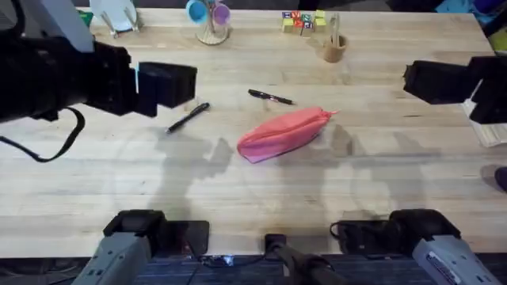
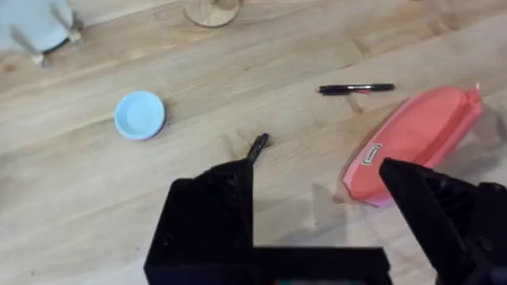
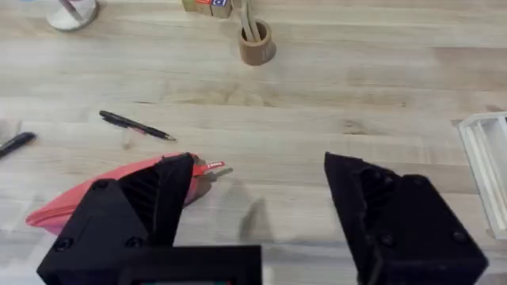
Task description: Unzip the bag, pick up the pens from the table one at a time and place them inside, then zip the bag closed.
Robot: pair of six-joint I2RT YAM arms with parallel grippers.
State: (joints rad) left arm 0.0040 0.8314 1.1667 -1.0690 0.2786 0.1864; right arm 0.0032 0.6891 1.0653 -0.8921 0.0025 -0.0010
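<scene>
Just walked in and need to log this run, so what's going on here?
Nothing is being held. The pink bag lies mid-table, and it appears zipped. Both pens rest on the table: the pen with the clip beyond the bag, the other pen to its left. The left gripper hovers open above that second pen, and the right gripper hangs open to the right of the bag. No pen is in the bag.

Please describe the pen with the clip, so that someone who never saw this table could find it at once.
Find the pink bag in the middle of the table. Just behind it, toward the far edge, lies the pen with the clip. The other pen lies farther left and is plain dark, with no pinkish clip.
</scene>
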